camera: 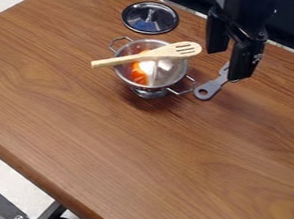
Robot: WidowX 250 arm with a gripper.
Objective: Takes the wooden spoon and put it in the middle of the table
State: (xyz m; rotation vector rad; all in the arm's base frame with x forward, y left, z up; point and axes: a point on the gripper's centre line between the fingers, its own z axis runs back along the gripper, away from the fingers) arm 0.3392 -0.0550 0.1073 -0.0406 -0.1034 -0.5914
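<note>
Hanging at the upper right of the view, the gripper [227,65] is empty, its two fingers spread apart, and here's the prize: the wooden spoon [146,57], lying right across the top of the metal pot [170,77]! From the gripper, the spoon is off toward the left of the view, slotted head nearest, handle end farthest and poking out past the rim. Its long axis slants from lower left up to that head at the upper right, roughly pointing at the gripper. The fingers part along a line that looks to cut across that slant, so a pinch over the handle seems on, with little turning needed. One arm in play, no choice there! The next call, I'd judge, is a shift left and down onto the wood, minding the rim. Then it's a lift and a carry toward the open middle of the table [166,144]; that part is all to do.
</note>
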